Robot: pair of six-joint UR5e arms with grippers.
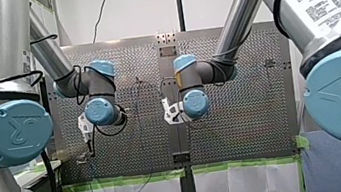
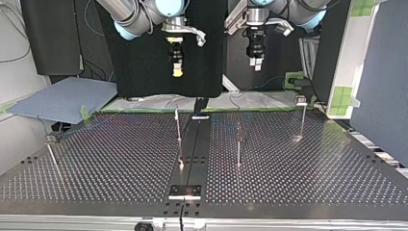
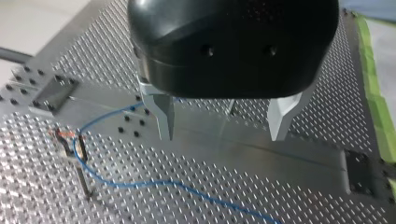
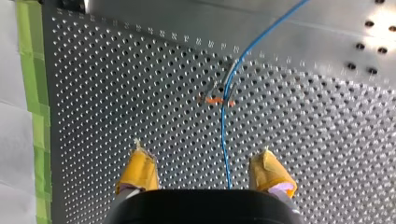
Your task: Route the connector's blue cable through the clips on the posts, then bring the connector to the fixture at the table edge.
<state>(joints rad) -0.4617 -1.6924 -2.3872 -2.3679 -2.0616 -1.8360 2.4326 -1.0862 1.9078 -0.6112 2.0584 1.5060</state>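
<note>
The right gripper (image 4: 201, 148) is held apart with nothing clamped, its yellow pads (image 4: 138, 170) wrinkled and soft-looking. The blue cable (image 4: 223, 135) is seen running under the gap between them toward twelve o'clock of the gripper, where it appears to be seated in an orange-marked clip (image 4: 215, 99). The left gripper (image 3: 223, 137) is likewise spread and empty, its tapered metal fingers (image 3: 164, 116) bare. The same cable is seen at about eight o'clock of it, looped at a clip on a thin dark post (image 3: 84, 179). In the top view both grippers are seen hanging well above the perforated table (image 2: 312, 168). The connector itself cannot be made out. The cable is thin, smooth and slack, so it could be missed or slide out of a pinch, most likely from the hard metal fingers. If it were pulled sideways, the seated stretch could be dragged out of its clip. The posts are slender rods, so a descending finger could knock or bend one. Loose cable could also catch on the table's many holes and screw heads.
</note>
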